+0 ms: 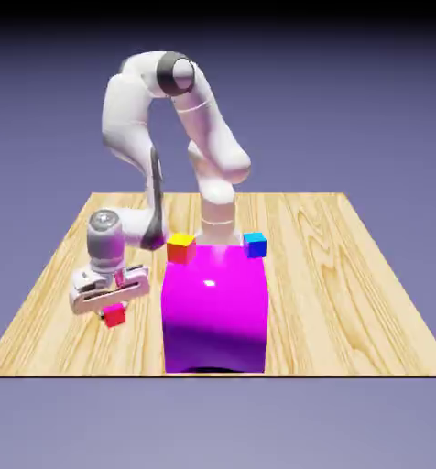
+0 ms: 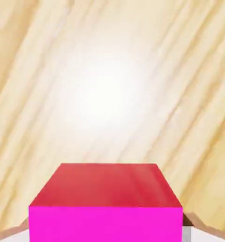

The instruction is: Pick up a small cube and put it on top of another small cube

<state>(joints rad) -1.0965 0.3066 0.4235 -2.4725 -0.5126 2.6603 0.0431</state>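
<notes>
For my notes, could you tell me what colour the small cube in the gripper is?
The small cube is red with one magenta-pink face, clearest in the hand view.

The white arm [image 1: 180,137] arched over and reached down toward the exterior view's left, its gripper [image 1: 113,307] pointing downward, jaws clamped on the small red cube.

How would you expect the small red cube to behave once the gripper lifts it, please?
The small red cube looks rigid with flat faces, so it probably won't roll. Being tiny between the gripper tips, it is likely light, though its smooth-looking faces might slip.
</notes>
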